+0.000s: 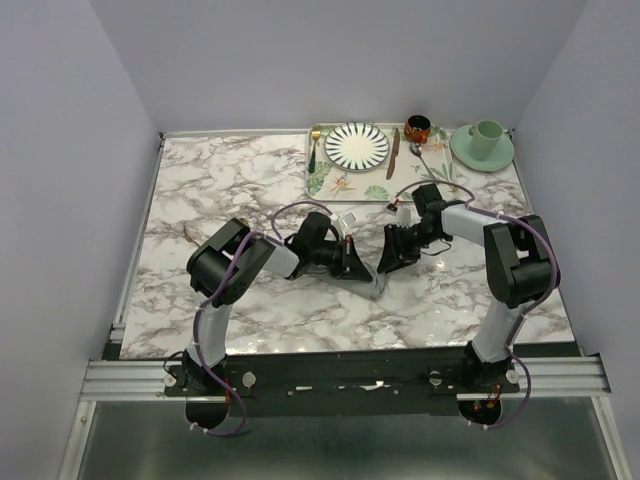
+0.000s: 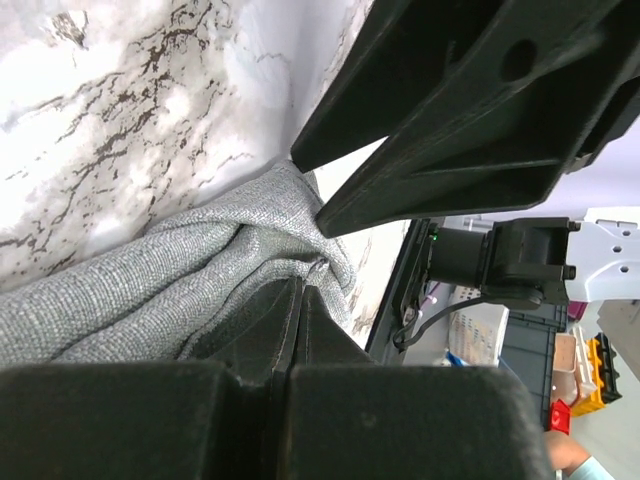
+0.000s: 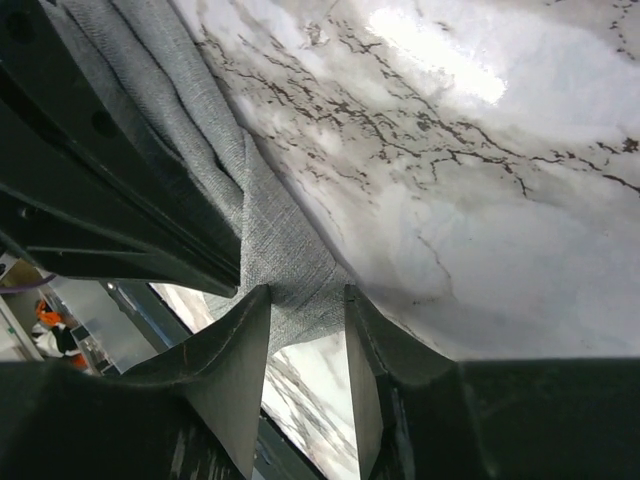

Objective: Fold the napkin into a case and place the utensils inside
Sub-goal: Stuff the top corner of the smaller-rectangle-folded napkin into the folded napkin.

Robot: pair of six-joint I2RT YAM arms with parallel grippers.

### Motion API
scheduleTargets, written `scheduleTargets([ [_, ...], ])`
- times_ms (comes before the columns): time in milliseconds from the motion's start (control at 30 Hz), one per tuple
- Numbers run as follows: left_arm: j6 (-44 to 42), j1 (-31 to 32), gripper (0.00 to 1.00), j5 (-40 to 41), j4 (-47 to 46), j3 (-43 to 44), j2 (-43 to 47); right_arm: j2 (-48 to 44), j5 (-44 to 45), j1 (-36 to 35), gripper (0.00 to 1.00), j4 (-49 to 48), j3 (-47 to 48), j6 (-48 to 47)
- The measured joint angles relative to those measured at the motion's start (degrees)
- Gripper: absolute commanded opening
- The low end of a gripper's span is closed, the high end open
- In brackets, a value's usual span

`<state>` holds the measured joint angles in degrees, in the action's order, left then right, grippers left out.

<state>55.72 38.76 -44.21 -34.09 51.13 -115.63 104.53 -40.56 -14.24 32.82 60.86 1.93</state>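
Observation:
The grey napkin (image 1: pixel 378 287) is bunched up between both grippers at the table's middle, mostly hidden in the top view. In the left wrist view my left gripper (image 2: pixel 302 288) is shut, with its tips pinching a fold of the napkin (image 2: pixel 150 280). In the right wrist view my right gripper (image 3: pixel 308 292) is open, with a corner of the napkin (image 3: pixel 285 250) lying between its fingers. In the top view the left gripper (image 1: pixel 350 262) and right gripper (image 1: pixel 388 258) face each other closely. A spoon (image 1: pixel 428 162) lies on the tray's right side. I cannot make out the copper-pink fork.
A leaf-patterned tray (image 1: pixel 330 180) at the back holds a striped plate (image 1: pixel 357 145), a gold fork with a dark handle (image 1: pixel 314 148), a brown-handled knife (image 1: pixel 393 153) and a small dark cup (image 1: pixel 417 127). A green cup on a saucer (image 1: pixel 484 143) stands at the back right.

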Motion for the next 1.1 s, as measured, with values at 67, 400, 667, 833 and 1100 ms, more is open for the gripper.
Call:
scheduleTargets([
  [67, 0.0, 0.0, 0.0, 0.0, 0.0, 0.3, -0.3, 0.8, 0.0, 0.0, 0.45, -0.2, 0.0, 0.0],
  [400, 0.5, 0.8, 0.0, 0.0, -0.1, 2.5, -3.2, 1.2, -1.1, 0.0, 0.46, -1.4, -0.6, 0.0],
  [667, 2.7, 0.8, 0.0, -0.4, -1.6, 3.8, -5.1, 1.1, -2.7, 0.4, 0.41, -2.8, -2.1, 0.0],
  [833, 4.6, 0.3, 0.0, -1.1, -3.4, 3.8, -6.1, 0.6, -2.4, 0.2, 0.33, -4.3, -3.7, 0.0],
  [1100, 5.9, -0.2, 0.0, -1.7, -5.3, 3.7, -6.4, 0.0, 2.3, -2.0, 0.31, -3.6, -2.8, 0.1],
])
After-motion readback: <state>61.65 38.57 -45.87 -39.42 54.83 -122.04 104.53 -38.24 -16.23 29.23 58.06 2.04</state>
